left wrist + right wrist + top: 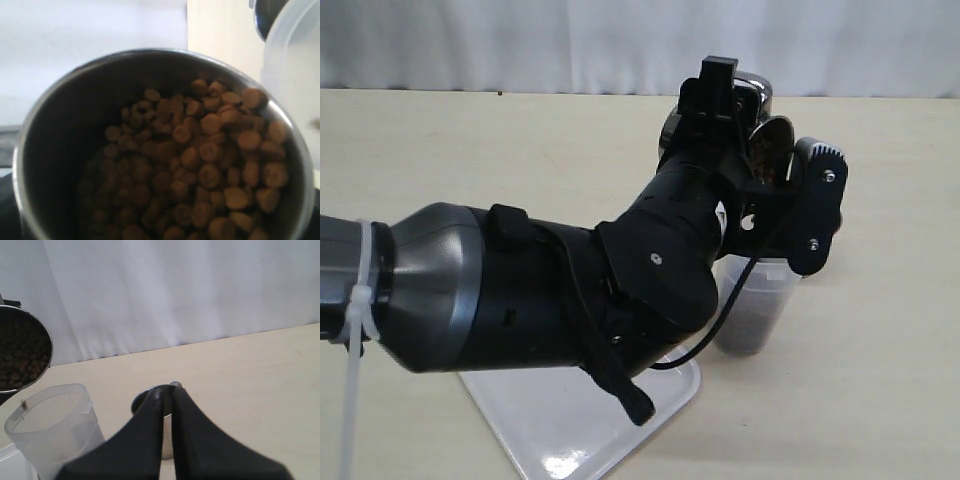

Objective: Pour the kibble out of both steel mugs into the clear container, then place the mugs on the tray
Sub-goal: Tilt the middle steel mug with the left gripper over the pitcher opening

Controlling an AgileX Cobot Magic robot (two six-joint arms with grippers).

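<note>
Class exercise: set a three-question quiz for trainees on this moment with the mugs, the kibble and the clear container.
1. True or false: the steel mug in the left wrist view is empty.
2. The right fingers are: A) spread wide, B) shut, C) out of view.
3. Fill in: the clear container stands on the ___, beside the tray.
Key: 1 false, it holds kibble; 2 B; 3 table.
</note>
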